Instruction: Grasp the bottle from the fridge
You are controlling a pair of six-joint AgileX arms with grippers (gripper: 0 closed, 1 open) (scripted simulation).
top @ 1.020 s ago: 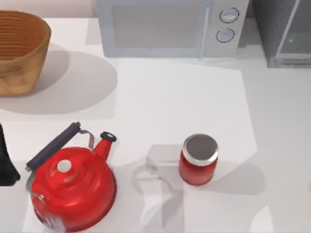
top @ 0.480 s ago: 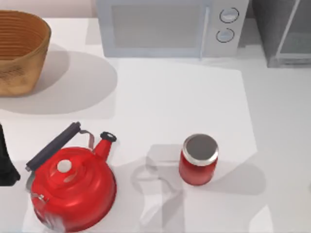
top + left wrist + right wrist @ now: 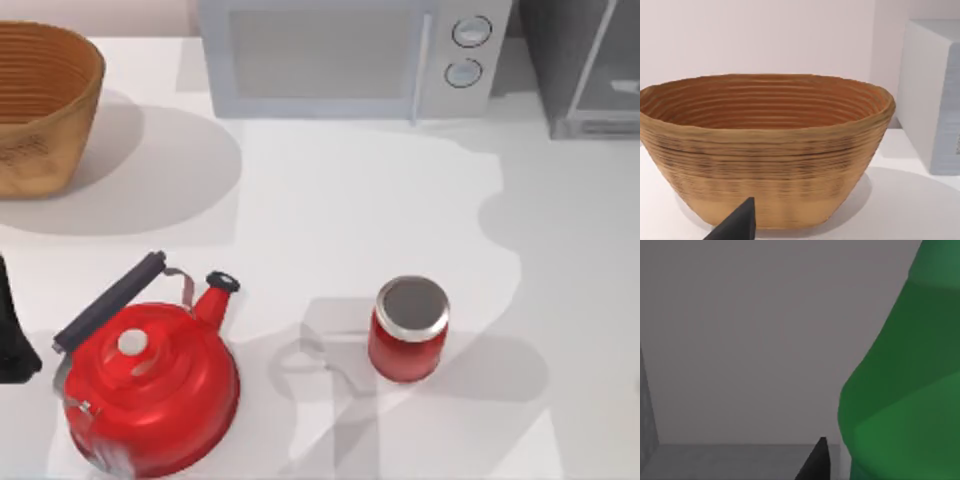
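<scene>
One glossy green bottle (image 3: 900,390) stands very close before my right wrist camera, against a plain grey wall with a grey floor beneath it. A dark fingertip (image 3: 815,465) of my right gripper shows just beside the bottle's lower body; I cannot tell whether those fingers are spread or pressed together, nor whether they touch the bottle. From above, the dark grey boxy fridge (image 3: 585,65) sits at the table's far right corner, beside the light grey microwave (image 3: 350,55). My left arm (image 3: 12,330) is parked at the table's left edge, facing the woven wicker basket (image 3: 765,150).
</scene>
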